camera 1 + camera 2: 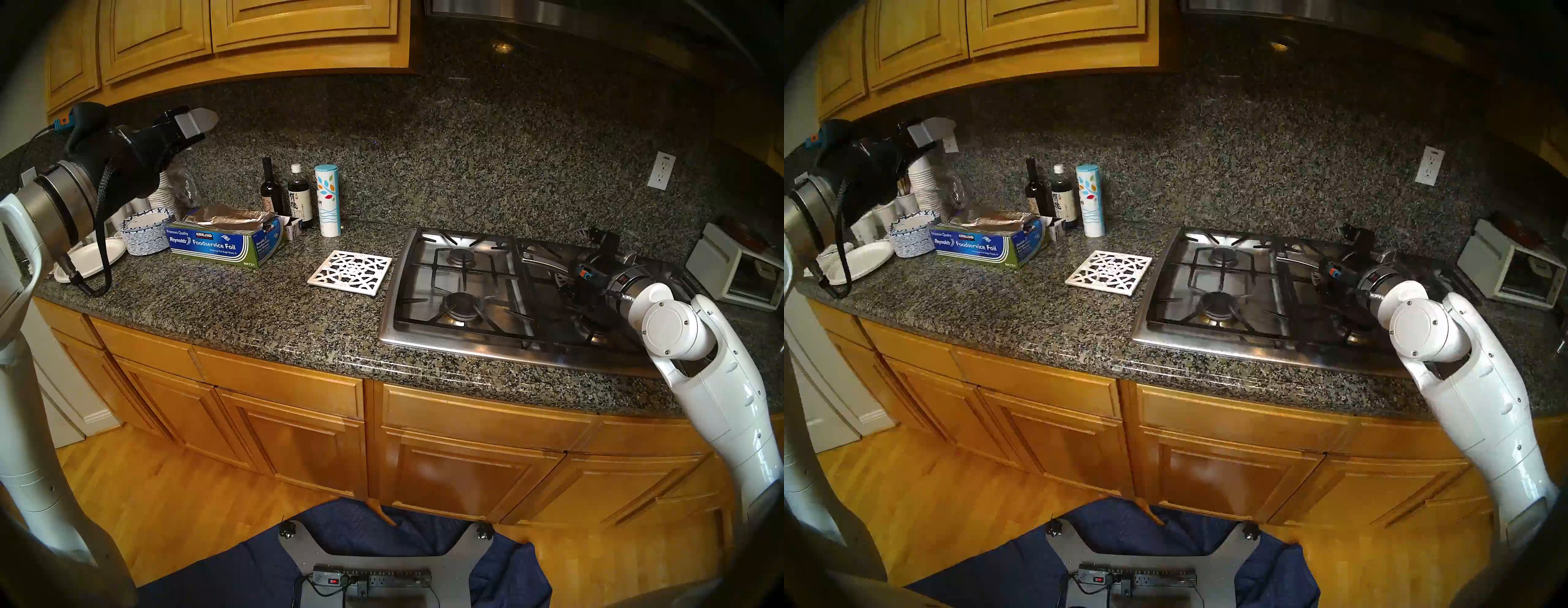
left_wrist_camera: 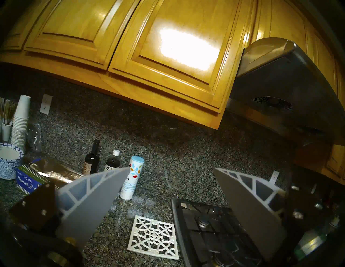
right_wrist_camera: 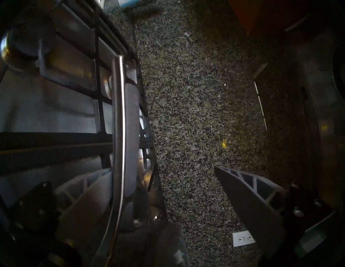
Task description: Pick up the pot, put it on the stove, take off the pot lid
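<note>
Right gripper (image 3: 168,195), fingers spread, flanks the pot (image 3: 119,130) handle over the stove (image 1: 424,331) back-right edge; left gripper (image 2: 169,186), spread, hovers clear.

On the foil box (image 1: 225,246) you can read "KIRKLAND", "Premium Quality", "Reynolds", "Foodservice Foil" and "RK721". The white canister (image 2: 131,179) shows "alt". The dark bottle's (image 1: 299,197) label carries Asian characters.
</note>
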Action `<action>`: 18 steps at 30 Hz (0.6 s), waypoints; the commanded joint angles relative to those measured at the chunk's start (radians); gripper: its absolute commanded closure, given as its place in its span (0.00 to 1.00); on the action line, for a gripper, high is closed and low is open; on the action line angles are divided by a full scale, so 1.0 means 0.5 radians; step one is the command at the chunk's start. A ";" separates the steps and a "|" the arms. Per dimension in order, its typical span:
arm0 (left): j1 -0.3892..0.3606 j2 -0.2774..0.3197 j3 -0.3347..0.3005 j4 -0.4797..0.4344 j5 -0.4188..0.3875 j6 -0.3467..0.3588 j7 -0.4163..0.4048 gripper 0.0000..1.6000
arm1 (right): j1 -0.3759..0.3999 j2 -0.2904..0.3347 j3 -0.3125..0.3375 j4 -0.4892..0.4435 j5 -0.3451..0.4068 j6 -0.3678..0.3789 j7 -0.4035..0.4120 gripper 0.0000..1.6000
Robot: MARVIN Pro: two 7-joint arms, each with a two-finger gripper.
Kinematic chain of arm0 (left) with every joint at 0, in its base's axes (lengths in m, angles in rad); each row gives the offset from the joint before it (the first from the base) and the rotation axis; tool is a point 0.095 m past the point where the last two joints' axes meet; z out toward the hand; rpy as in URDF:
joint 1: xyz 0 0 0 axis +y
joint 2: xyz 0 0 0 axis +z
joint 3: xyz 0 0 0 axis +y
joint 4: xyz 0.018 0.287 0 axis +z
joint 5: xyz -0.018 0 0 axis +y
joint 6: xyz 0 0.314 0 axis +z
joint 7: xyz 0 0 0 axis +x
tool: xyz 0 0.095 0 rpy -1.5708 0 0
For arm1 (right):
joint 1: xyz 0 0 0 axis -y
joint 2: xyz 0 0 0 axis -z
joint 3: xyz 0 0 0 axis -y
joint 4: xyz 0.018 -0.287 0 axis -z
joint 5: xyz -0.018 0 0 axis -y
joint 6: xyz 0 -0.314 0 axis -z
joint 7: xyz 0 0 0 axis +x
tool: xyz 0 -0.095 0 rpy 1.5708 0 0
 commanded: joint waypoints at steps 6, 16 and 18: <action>-0.042 0.003 -0.008 -0.010 0.009 -0.031 -0.004 0.00 | 0.057 -0.016 0.043 0.050 -0.019 -0.061 -0.078 0.00; -0.042 0.002 -0.008 -0.010 0.009 -0.031 -0.005 0.00 | 0.071 -0.038 0.027 0.093 -0.030 -0.117 -0.089 1.00; -0.041 0.002 -0.009 -0.010 0.009 -0.031 -0.005 0.00 | 0.072 -0.039 0.026 0.094 -0.031 -0.119 -0.089 1.00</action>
